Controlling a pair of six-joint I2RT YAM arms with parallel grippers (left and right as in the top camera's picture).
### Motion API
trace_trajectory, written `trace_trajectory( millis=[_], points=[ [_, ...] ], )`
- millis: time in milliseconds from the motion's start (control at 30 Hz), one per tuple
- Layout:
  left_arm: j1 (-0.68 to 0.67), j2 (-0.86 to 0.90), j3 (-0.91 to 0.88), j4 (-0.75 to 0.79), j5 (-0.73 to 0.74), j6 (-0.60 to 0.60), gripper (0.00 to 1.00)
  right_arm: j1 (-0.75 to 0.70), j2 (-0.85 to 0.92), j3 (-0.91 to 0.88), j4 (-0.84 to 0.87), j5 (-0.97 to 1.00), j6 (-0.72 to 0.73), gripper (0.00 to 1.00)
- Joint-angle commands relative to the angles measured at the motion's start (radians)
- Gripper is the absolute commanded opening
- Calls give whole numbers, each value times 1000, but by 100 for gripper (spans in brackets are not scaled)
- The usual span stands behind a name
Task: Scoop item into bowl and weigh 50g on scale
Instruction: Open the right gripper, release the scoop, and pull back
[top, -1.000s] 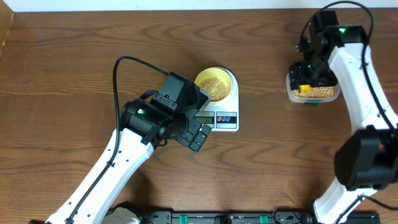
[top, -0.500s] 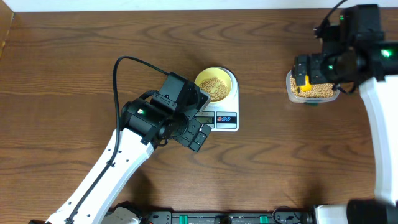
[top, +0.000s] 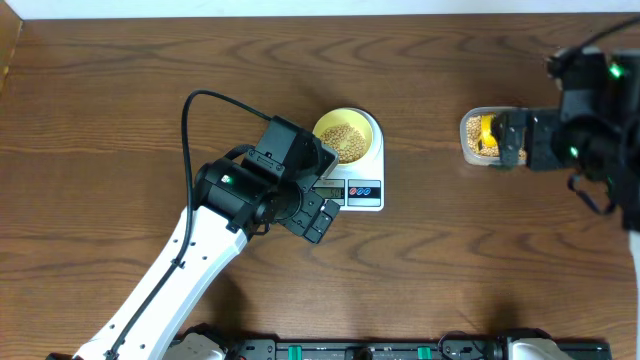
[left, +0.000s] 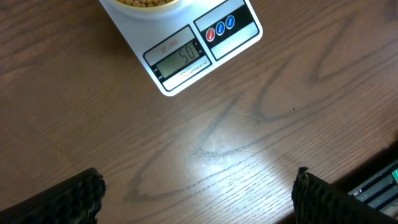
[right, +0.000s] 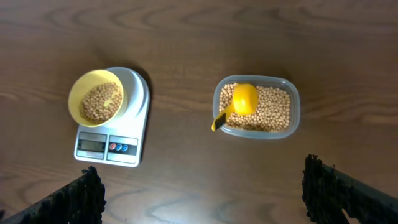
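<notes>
Nearest the robot, toward 6 o'clock on the table (left: 261, 124), the left gripper (left: 198, 176) hovers just short of the front edge of the scale (left: 146, 31). Its jaws are spread wide with nothing between them. On that front edge the display (left: 185, 56) appears to read 50, beside three round buttons (left: 222, 26). Farther back, at 12 o'clock on the scale, sits the bowl (right: 74, 96), upright and holding a shallow heap of beans (right: 102, 102). Well apart, at 3 o'clock from the scale, stands the tub (right: 295, 106) with more beans in it. The scoop (right: 244, 98) lies on them, its handle (right: 221, 120) poking over the rim toward 7 o'clock. The right gripper (right: 201, 165) hangs high above the table near the tub, jaws also released and empty.

The beans look hard, smooth and light. They would likely roll and scatter at any knock, and pinching them singly seems hopeless, so the scoop is the way to move them. Its handle is the place to grip, being thin, stiff and clear of the heap. The bowl seems light and probably slides easily on the smooth scale, so any hold belongs on its rim, gently, or the reading could shift.
</notes>
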Motion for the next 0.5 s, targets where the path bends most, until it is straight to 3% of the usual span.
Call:
trace_trajectory(
  millis=[0,467],
  points=[
    [-1,-7,13,-2,-2,2,98,-14,-102,-49,-1,-7,26,99],
    [-1,-7,13,-3,-2,2,98,-62,-621,-539,250,-5,236,99]
  ],
)
